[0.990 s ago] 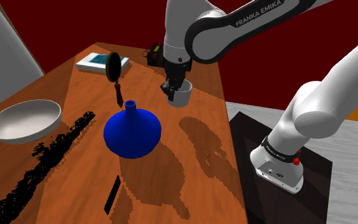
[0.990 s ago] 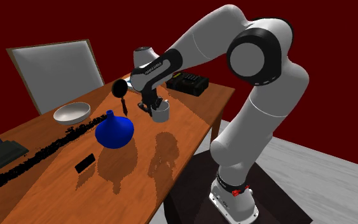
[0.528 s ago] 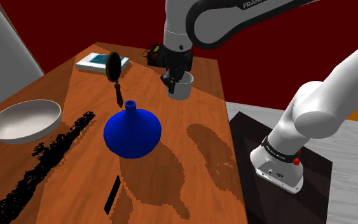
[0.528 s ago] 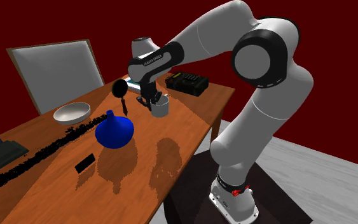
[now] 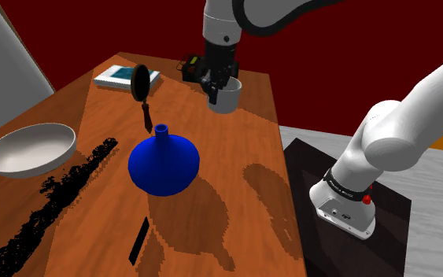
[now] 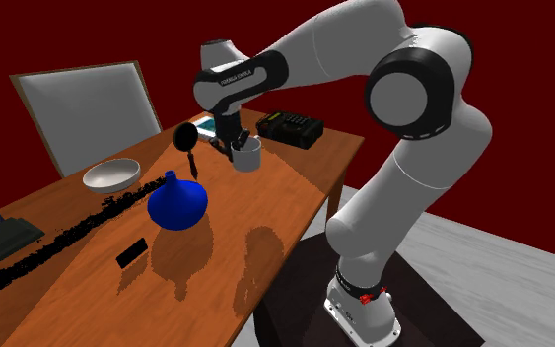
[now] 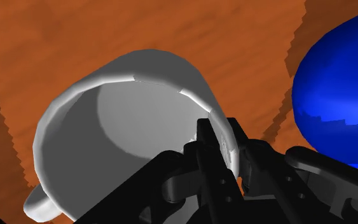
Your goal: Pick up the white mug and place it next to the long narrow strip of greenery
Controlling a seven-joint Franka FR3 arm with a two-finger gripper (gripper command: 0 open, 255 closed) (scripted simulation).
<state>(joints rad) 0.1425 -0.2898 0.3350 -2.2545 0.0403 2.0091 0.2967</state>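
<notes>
The white mug hangs in the air above the wooden table, tilted, with my gripper shut on its rim. In the wrist view the two black fingers pinch the mug wall, one inside and one outside, at the gripper. The second exterior view has the mug lifted off the table under the gripper. The long narrow strip of dark greenery lies along the table's side at the shoulder view's lower left, also seen as the greenery beside the blue vase.
A blue vase stands mid-table between mug and greenery. A white bowl sits by the strip. A dark round-headed utensil, a book, a black box and a small black slab also lie on the table. A chair stands behind.
The gripper has risen with the mug, lifting it clear of the table and carrying it slightly toward the far end; its shadow has slid down the tabletop.
</notes>
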